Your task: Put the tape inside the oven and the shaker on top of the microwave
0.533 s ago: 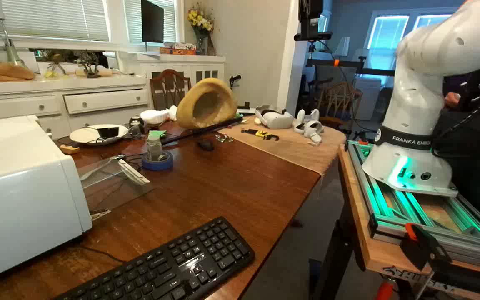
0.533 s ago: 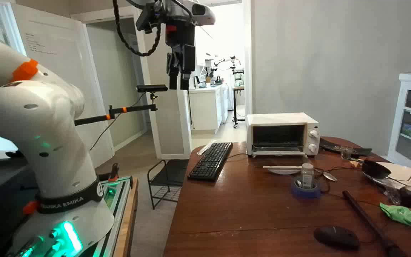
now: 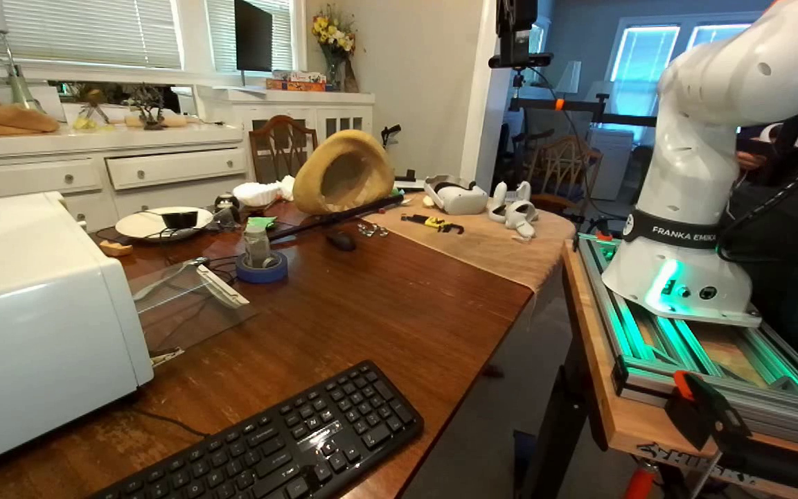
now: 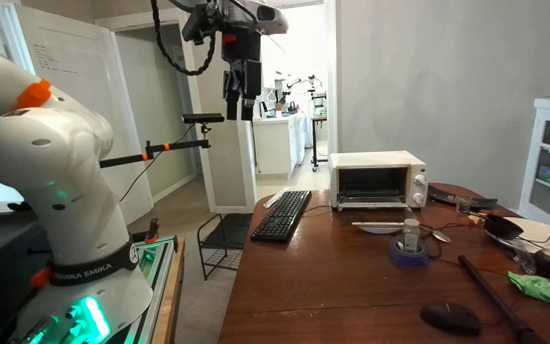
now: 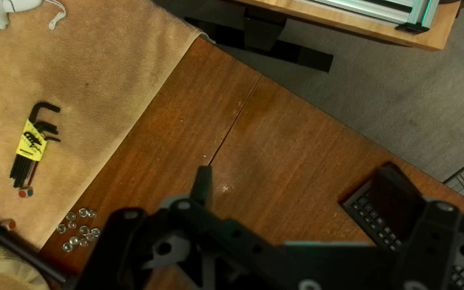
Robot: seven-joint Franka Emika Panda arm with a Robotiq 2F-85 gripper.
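One brown table (image 4: 322, 286) stands before grey wall (image 4: 447, 86) — keyboard (image 4: 282, 217) at robot-side edge — gripper (image 5: 297, 167) spread wide, holding nothing.

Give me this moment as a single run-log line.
end effector: open, empty, above table; tape: flat on table; shaker: upright inside tape ring; oven: open; task: neither item placed yet
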